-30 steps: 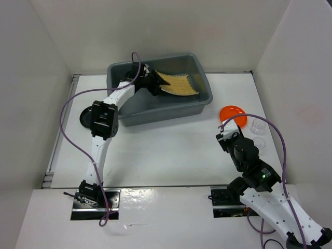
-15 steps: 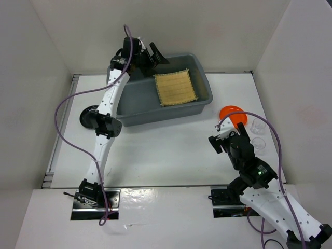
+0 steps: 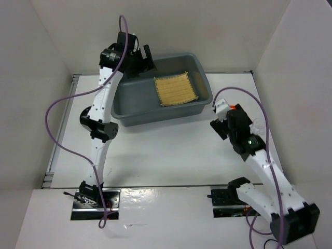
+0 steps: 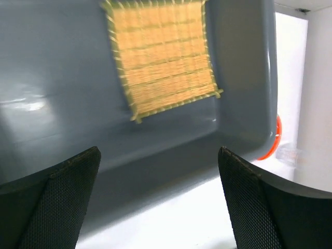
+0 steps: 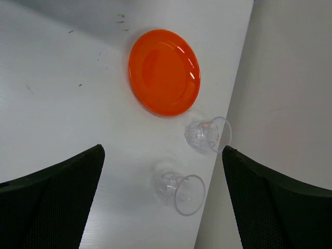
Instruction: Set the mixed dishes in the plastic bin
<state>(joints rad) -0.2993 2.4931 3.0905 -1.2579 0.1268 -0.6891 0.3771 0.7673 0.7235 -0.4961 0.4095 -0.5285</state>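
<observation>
White surface point(image 3: 166, 150) boxed by plain white walls point(image 3: 207, 31) on three sides. Large grey plastic bin point(image 3: 155, 113) at far centre, long side running across the overhead view. Raised over the bin's far-left corner, left gripper point(image 4: 161, 207), fingers point(image 4: 57, 202) spread wide with nothing between them. Above the right side of the surface, right gripper point(image 5: 161, 202), fingers point(image 5: 57, 197) likewise released and empty, camera looking down on plate and cups. Square tan woven mat point(image 3: 176, 90) lying flat on the bin floor toward its right end, well clear of the left fingers. Dark round shape point(image 3: 84, 117) on the surface left of the bin, half hidden behind the left arm's elbow: probably the black bowl, view too poor to be sure. Small orange plate point(image 5: 164, 71) flat on the surface near the right wall, outside the bin. One clear glass cup point(image 5: 207, 135) just beside the plate's edge, second glass cup point(image 5: 179, 191) near the first, not touching it.
</observation>
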